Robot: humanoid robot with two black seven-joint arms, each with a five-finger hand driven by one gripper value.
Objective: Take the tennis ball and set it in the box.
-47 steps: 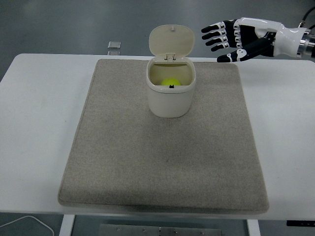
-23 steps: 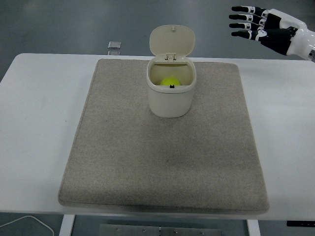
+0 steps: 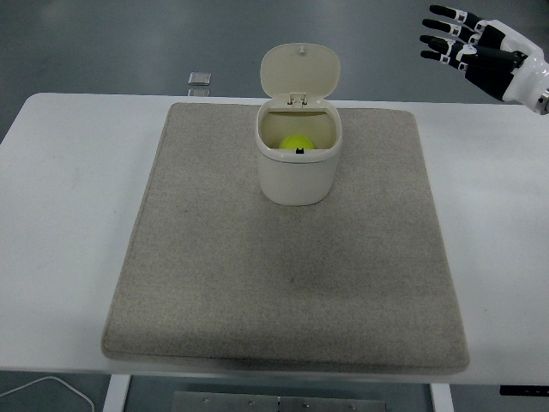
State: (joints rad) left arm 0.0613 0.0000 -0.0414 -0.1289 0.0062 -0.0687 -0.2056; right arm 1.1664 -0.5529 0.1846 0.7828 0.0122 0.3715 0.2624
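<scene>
Basically we're at the tail end here: the tennis ball sits inside the box, a cream bin with its hinged lid standing open at the back, near the far middle of the grey mat. We see the yellow ball low in the opening, just behind the small dark latch on the front rim. The right hand is up in the top right corner, well apart from the box and above the far edge of the white table, fingers spread and holding nothing. Compared with a second ago it has moved: it was close beside the lid, then lifted up and off to the right, and now it's further right again, partly cut by the frame edge. The ball and box haven't shifted across those frames. We read that as the placing being done and the arm retreating, so nothing seems left except clearing out. Left arm not visible. A small grey square thing lies beyond the table's far edge, untouched
</scene>
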